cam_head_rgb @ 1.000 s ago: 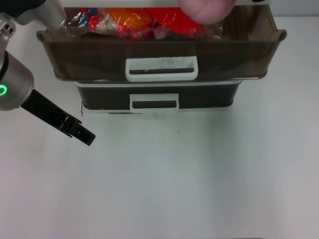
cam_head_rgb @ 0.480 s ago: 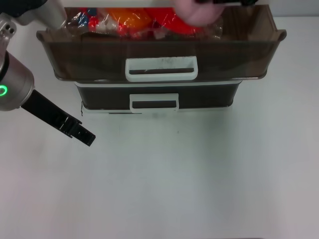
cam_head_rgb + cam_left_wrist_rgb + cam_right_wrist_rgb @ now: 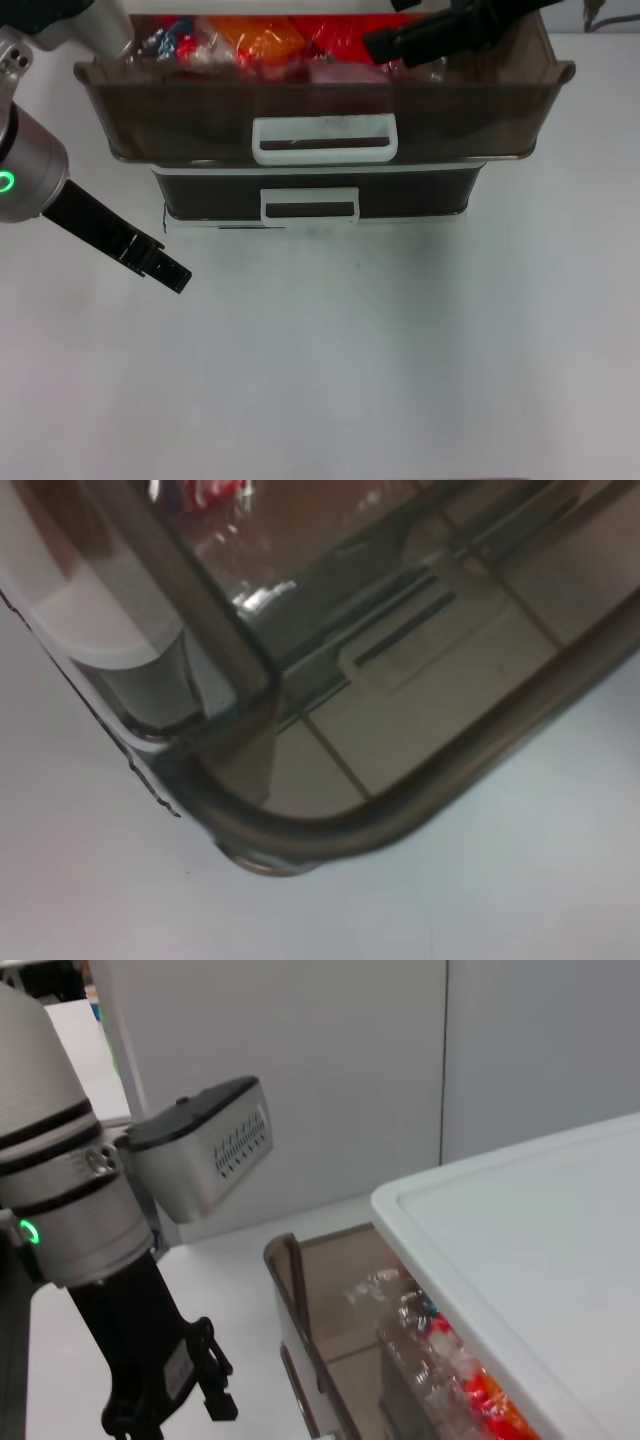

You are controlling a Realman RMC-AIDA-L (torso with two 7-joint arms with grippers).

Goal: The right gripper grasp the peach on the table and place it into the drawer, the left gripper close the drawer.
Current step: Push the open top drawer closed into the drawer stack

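The peach (image 3: pixel 335 73) has dropped from the right gripper (image 3: pixel 385 42), now empty, into the drawer (image 3: pixel 500 105) at upper centre. No writing is legible. The left gripper (image 3: pixel 172 275) sits mid-left; it is empty.

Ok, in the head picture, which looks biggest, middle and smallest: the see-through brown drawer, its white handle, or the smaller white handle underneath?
1. Brown drawer, widest by far.
2. Its white loop handle.
3. The lower handle, looking a bit narrower.

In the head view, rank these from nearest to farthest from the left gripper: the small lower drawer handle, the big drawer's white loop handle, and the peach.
From the left gripper, low on the robot's left above the table:
1. The lower handle, just right of it on the narrower dark drawer.
2. The loop handle, higher up on the drawer front.
3. The peach, inside the drawer, below the right gripper.
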